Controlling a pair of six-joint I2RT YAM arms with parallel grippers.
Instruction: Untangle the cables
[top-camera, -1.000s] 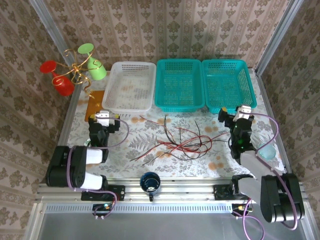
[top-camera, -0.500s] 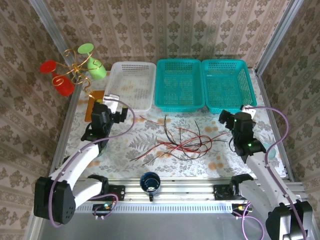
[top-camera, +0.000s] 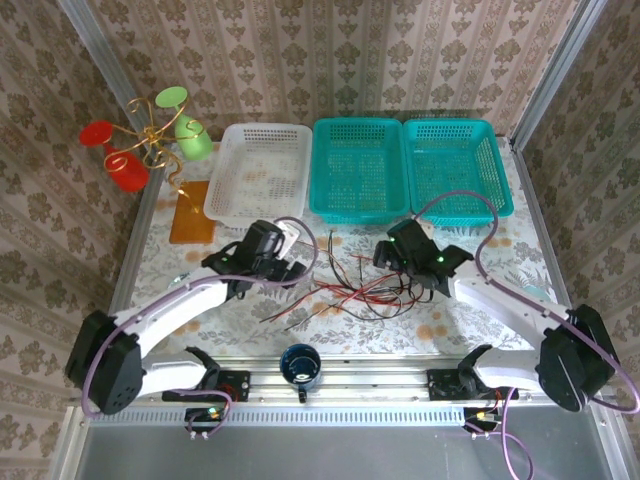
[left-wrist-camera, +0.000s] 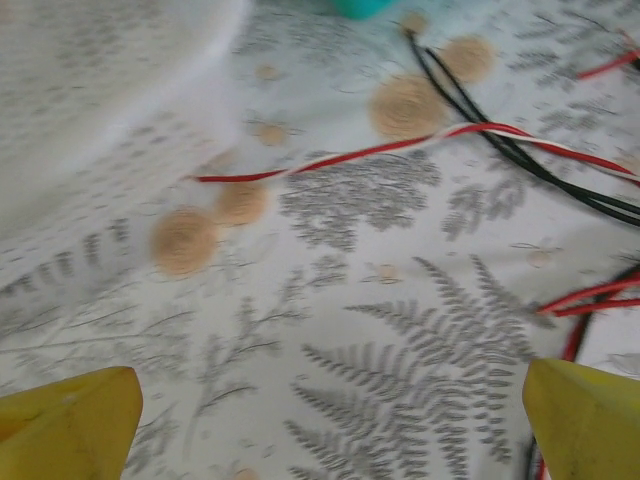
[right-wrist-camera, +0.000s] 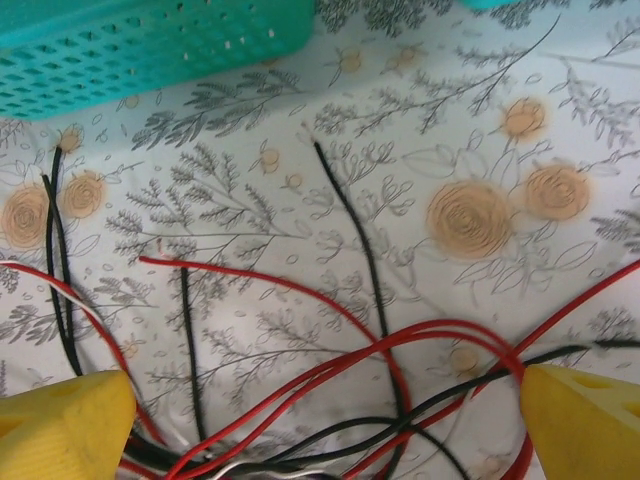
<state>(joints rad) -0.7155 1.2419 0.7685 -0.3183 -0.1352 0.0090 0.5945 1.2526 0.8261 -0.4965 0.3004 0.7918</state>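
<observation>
Hovering at tangled cables (top-camera: 365, 290), left hand (left-wrist-camera: 330, 425) spread wide, empty; right hand (right-wrist-camera: 325, 425) likewise

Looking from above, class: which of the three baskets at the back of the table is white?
The leftmost basket; the middle basket and the right basket beside it are both teal.

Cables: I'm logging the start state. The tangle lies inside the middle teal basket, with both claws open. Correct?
No. The cables lie on the table in front of the middle teal basket, as the top external view shows. The left claw and right claw are open.
</observation>
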